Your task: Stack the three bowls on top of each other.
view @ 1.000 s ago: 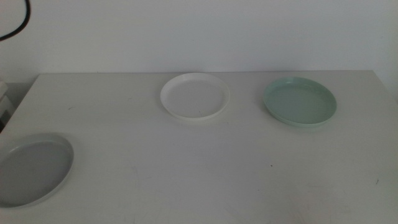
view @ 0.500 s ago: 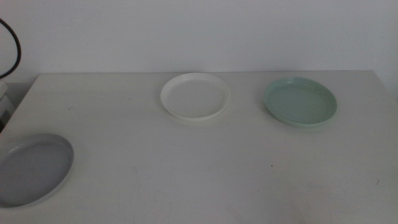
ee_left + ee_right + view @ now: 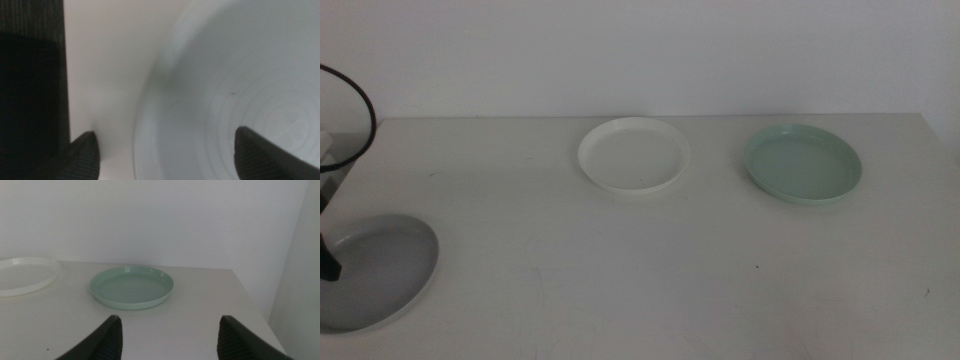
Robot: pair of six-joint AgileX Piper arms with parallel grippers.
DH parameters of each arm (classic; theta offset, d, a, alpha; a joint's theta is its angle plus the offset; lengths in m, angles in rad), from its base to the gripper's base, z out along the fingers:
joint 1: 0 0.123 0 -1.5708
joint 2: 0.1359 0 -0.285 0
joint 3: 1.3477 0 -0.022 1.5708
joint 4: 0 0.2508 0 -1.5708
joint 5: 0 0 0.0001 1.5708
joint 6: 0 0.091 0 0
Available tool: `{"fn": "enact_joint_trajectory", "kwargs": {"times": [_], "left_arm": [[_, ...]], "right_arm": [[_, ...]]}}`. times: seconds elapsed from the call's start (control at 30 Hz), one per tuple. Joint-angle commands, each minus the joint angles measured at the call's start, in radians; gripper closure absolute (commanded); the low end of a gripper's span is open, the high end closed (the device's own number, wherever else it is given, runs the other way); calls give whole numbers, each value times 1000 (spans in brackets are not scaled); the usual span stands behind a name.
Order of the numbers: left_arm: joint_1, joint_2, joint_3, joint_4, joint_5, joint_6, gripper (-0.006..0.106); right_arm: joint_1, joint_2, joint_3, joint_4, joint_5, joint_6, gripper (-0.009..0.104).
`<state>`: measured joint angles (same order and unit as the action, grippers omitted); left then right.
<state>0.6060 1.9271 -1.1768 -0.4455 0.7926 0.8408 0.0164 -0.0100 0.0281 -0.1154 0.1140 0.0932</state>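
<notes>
The light grey bowl (image 3: 378, 270) sits at the table's front left corner. My left gripper (image 3: 165, 155) hangs close over it, open, one jaw outside the bowl's rim (image 3: 150, 100) and the other over its inside; in the middle view only a dark tip of the left gripper (image 3: 327, 264) shows at the bowl's left edge. At the back middle lies the white bowl (image 3: 633, 155), and the pale mint green bowl (image 3: 803, 164) is at the back right. My right gripper (image 3: 167, 337) is open and empty, well short of the green bowl (image 3: 132, 287), and is out of the middle view.
A black cable (image 3: 360, 100) loops in at the far left. The table's right edge (image 3: 250, 305) runs just past the green bowl, and part of the white bowl (image 3: 25, 275) shows beside it. A white wall stands behind the table (image 3: 650, 270).
The left arm has come in from the left edge: its cable has swung further into view and a gripper tip now shows at the grey bowl's left rim. The bowls have not moved.
</notes>
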Motion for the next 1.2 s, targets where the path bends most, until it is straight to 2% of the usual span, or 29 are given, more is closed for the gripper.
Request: {"fn": "enact_joint_trajectory", "kwargs": {"times": [0.0, 0.17, 0.33, 0.53, 0.63, 0.8, 0.97, 1.17], "left_arm": [[3, -20, -21, -27, -1, -1, 11], [3, -15, -21, -26, -4, -1, 34], [3, -15, -21, -7, 4, -1, 68], [3, -15, -21, 11, 6, -42, 100], [3, -19, -21, 20, 19, -62, 100], [-23, -70, -21, -20, 42, -73, 100], [-121, -169, -21, -23, 36, -154, 100], [-302, -274, -21, -28, 46, -332, 100]], "right_arm": [[-3, -27, -6, -10, -81, -2, 46], [-3, -27, -6, -10, -81, -2, 46], [-3, -27, -6, -10, -81, -2, 46], [-3, -27, -6, -10, -81, -2, 46], [-3, -27, -6, -10, -81, -2, 46], [-3, -27, -6, -10, -81, -2, 46], [-3, -27, -6, -10, -81, -2, 46], [-3, -27, -6, -10, -81, -2, 46]]}}
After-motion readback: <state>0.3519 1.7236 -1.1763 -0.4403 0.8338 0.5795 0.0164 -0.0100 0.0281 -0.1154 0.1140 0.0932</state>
